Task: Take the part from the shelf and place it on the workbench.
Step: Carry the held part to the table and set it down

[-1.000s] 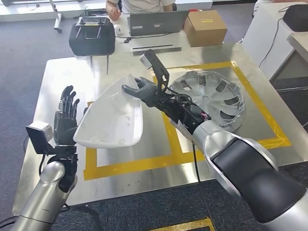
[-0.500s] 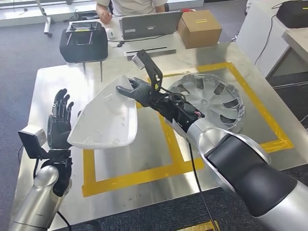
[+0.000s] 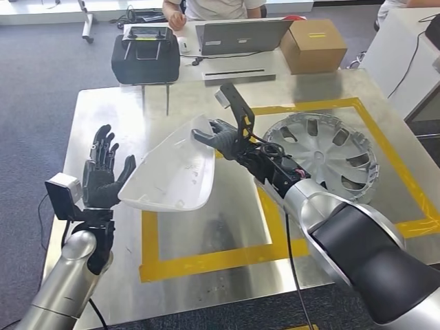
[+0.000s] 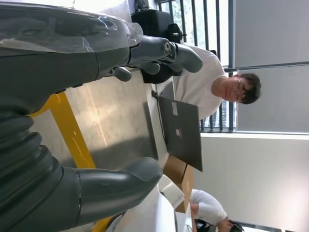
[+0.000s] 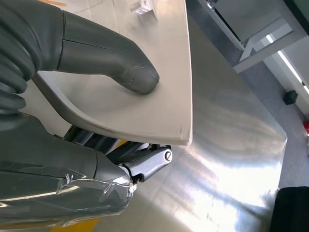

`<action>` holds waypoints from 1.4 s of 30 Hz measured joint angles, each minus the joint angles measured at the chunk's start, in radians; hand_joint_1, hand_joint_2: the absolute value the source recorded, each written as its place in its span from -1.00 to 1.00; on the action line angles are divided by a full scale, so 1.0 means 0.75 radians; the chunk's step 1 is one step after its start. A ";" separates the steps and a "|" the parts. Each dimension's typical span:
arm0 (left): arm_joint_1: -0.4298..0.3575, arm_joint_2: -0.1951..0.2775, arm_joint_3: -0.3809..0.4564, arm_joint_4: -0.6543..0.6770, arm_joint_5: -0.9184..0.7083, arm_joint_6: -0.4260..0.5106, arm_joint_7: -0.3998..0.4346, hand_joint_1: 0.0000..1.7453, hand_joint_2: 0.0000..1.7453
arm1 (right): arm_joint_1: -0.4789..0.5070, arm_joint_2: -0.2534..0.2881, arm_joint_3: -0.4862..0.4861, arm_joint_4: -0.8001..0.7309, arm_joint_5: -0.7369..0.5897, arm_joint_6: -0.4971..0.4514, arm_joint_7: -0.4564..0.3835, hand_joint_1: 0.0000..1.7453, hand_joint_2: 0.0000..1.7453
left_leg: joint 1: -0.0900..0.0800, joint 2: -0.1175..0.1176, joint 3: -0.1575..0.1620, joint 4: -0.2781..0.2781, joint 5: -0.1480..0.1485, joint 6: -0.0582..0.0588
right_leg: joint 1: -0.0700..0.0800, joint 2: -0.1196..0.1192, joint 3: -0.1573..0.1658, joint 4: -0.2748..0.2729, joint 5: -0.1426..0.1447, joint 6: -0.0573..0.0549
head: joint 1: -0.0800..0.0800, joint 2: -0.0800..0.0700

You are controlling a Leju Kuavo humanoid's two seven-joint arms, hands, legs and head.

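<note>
The part (image 3: 171, 168) is a white, roughly triangular plastic shell held tilted above the steel workbench (image 3: 234, 220). My right hand (image 3: 221, 137) grips its far right edge; in the right wrist view the thumb (image 5: 120, 67) presses on the part's (image 5: 167, 92) upper face and the fingers (image 5: 146, 164) lie beneath it. My left hand (image 3: 104, 175) is raised beside the part's left tip, palm toward it and fingers spread. Its thumb reaches close to the tip, and I cannot tell if they touch. The left wrist view shows that hand (image 4: 43, 72) spread with nothing in it.
A silver hubcap (image 3: 324, 148) lies inside the yellow tape outline (image 3: 207, 261) on the workbench's right side. Beyond the far edge stand a black case (image 3: 145, 55), a laptop (image 3: 241, 34) and a cardboard box (image 3: 313, 45), with a person (image 3: 218, 7) seated behind them.
The camera has shifted, so the whole scene sits further right in the picture. My right hand still holds the part above the bench; my left thumb has spread out toward the part's tip.
</note>
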 joint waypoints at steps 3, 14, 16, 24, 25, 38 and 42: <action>-0.001 0.002 0.000 0.000 -0.001 0.000 -0.005 -1.00 1.00 | 0.014 -0.009 0.001 0.007 0.016 -0.014 0.000 1.00 1.00 | -0.007 0.004 -0.001 0.003 0.000 0.002 | -0.008 -0.004 0.028 -0.046 -0.033 0.038 | -0.003 0.000; -0.001 0.007 0.000 0.000 -0.004 0.013 -0.008 -1.00 1.00 | 0.078 -0.058 0.003 0.028 0.041 -0.053 0.010 1.00 1.00 | -0.004 0.007 0.006 0.000 0.006 0.002 | -0.007 -0.004 0.033 -0.044 -0.033 0.055 | -0.024 0.000; -0.001 0.008 0.000 0.000 -0.005 0.014 -0.007 -1.00 1.00 | 0.088 -0.068 0.003 0.030 0.042 -0.057 0.010 1.00 1.00 | -0.004 0.007 0.006 -0.001 0.006 0.002 | -0.007 -0.004 0.033 -0.044 -0.034 0.054 | -0.026 0.000; 0.000 0.012 0.000 -0.001 -0.005 0.023 -0.007 -1.00 1.00 | 0.124 -0.099 0.008 0.037 0.061 -0.085 0.019 1.00 1.00 | -0.004 0.007 0.006 -0.001 0.006 0.001 | -0.007 -0.004 0.034 -0.044 -0.034 0.053 | -0.028 0.000; 0.000 0.012 0.000 -0.001 -0.006 0.023 -0.006 -1.00 1.00 | 0.126 -0.101 0.009 0.038 0.062 -0.089 0.020 1.00 1.00 | -0.004 0.007 0.007 -0.001 0.006 0.001 | -0.007 -0.004 0.034 -0.044 -0.034 0.053 | -0.029 0.000; 0.003 0.010 0.000 -0.002 0.016 0.026 0.027 -1.00 1.00 | 0.184 -0.120 0.021 0.047 0.106 -0.179 0.013 -1.00 -1.00 | -0.004 0.007 0.007 -0.001 0.006 0.001 | -0.007 -0.004 0.035 -0.044 -0.034 0.053 | -0.034 0.000; 0.005 0.010 0.000 -0.002 0.029 0.023 0.025 -1.00 1.00 | 0.193 -0.124 0.022 0.048 0.105 -0.183 0.010 -1.00 -1.00 | -0.004 0.007 0.007 -0.001 0.006 0.001 | -0.007 -0.004 0.035 -0.044 -0.034 0.053 | -0.035 0.000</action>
